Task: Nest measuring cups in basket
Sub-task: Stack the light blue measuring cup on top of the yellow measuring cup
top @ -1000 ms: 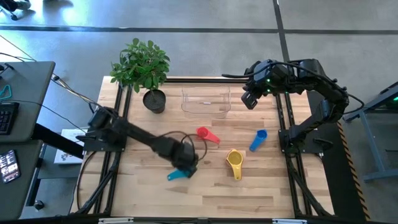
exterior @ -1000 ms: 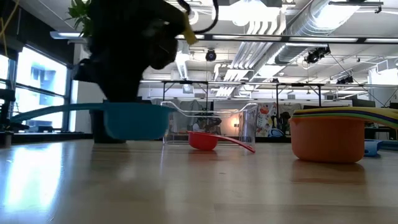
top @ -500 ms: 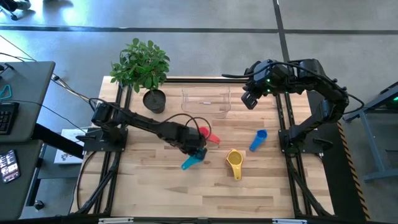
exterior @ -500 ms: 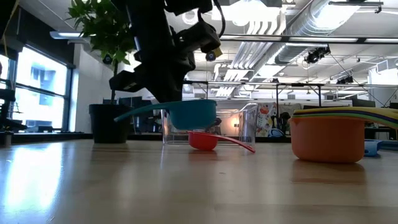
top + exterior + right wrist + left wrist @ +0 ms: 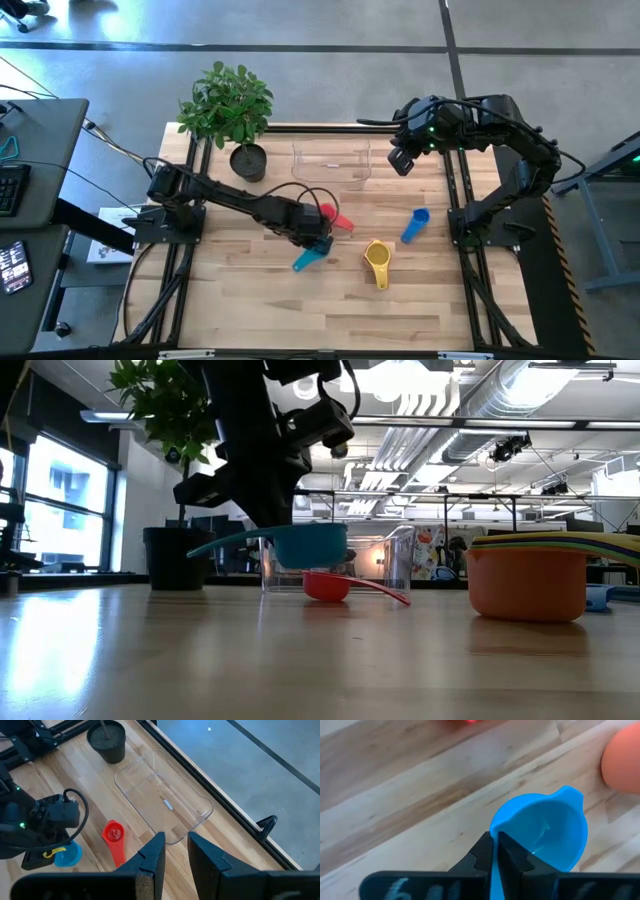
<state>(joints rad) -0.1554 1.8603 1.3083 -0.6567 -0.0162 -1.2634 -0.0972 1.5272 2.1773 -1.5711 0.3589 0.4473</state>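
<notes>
The left gripper point(image 5: 313, 243) is clamped on the teal cup point(image 5: 308, 258), holding it off the worktop point(image 5: 250, 300) beside the red cup point(image 5: 332, 216) — carried toward the middle since a second ago. The right gripper point(image 5: 401, 160) hangs open near the basket point(image 5: 332, 166).

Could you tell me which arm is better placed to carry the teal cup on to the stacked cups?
Left. The left gripper already holds the teal measuring cup above the table, while the right gripper hovers empty near the basket.

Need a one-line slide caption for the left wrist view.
Left gripper shut on the teal cup, carried above the wooden table.
</notes>
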